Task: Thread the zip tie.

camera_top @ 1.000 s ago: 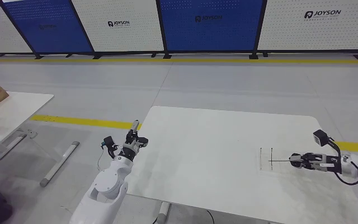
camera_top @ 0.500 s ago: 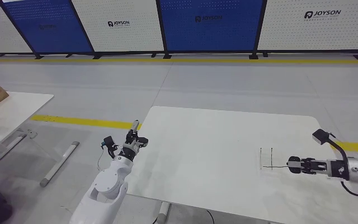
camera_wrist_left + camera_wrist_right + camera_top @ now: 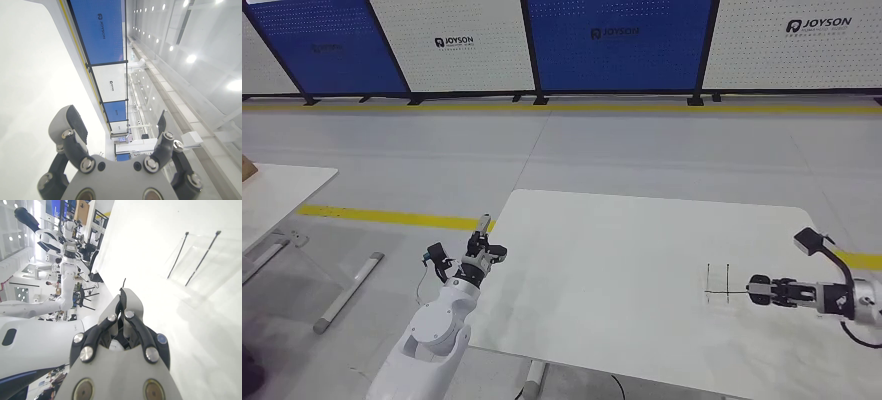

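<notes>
Here, right pincer (image 3: 754,290) clenching a black zip tie (image 3: 123,282) low over the bench (image 3: 622,260), near two more zip ties (image 3: 177,256) lying side by side on a clear sheet (image 3: 196,253), left pincer (image 3: 119,121) hanging released at the bench's opposite edge.

White table (image 3: 622,250), black zip ties (image 3: 202,258), blue and white dotted panels (image 3: 620,45) — yellow floor stripe (image 3: 392,217)
</notes>
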Tool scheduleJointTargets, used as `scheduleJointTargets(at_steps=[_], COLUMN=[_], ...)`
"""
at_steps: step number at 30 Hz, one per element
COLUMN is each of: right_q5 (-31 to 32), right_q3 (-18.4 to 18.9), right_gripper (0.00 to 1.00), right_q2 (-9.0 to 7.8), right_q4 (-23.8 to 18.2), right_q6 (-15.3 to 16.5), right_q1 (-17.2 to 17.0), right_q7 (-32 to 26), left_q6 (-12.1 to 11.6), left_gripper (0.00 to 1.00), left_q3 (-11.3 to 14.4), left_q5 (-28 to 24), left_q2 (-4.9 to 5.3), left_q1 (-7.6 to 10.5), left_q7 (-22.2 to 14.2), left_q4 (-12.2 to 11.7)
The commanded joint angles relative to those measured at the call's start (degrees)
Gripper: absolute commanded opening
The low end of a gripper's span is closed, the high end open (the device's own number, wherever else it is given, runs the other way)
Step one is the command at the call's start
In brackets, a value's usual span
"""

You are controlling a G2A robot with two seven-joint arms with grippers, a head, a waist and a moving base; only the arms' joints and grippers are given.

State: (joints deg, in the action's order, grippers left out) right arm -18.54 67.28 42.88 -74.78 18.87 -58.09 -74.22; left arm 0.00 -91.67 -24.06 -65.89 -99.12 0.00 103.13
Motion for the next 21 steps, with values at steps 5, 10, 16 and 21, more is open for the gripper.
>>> scheduleJointTargets(at_steps=[5, 10, 16, 21], right_q5=[5.8, 10.4, 10.3, 10.3], right_q3=[-1.4, -4.6, -5.5, -5.5], right_gripper=[0.00, 0.00, 0.00, 0.00], right_q2=[0.77, 1.81, 2.13, 2.13], right_q4=[-9.2, -15.5, -15.2, -15.2], right_q6=[0.6, 0.5, 0.2, 0.2], right_q1=[1.9, 2.8, 3.4, 3.4], right_q7=[6.1, 10.9, 11.5, 11.5], left_q6=[0.0, 0.0, 0.0, 0.0], left_gripper=[1.00, 1.00, 1.00, 1.00], left_q3=[0.0, 0.0, 0.0, 0.0], left_q5=[0.0, 0.0, 0.0, 0.0], left_q2=[0.00, 0.00, 0.00, 0.00], left_q1=[0.00, 0.00, 0.00, 0.00], left_q7=[0.0, 0.0, 0.0, 0.0], left_q4=[0.0, 0.0, 0.0, 0.0])
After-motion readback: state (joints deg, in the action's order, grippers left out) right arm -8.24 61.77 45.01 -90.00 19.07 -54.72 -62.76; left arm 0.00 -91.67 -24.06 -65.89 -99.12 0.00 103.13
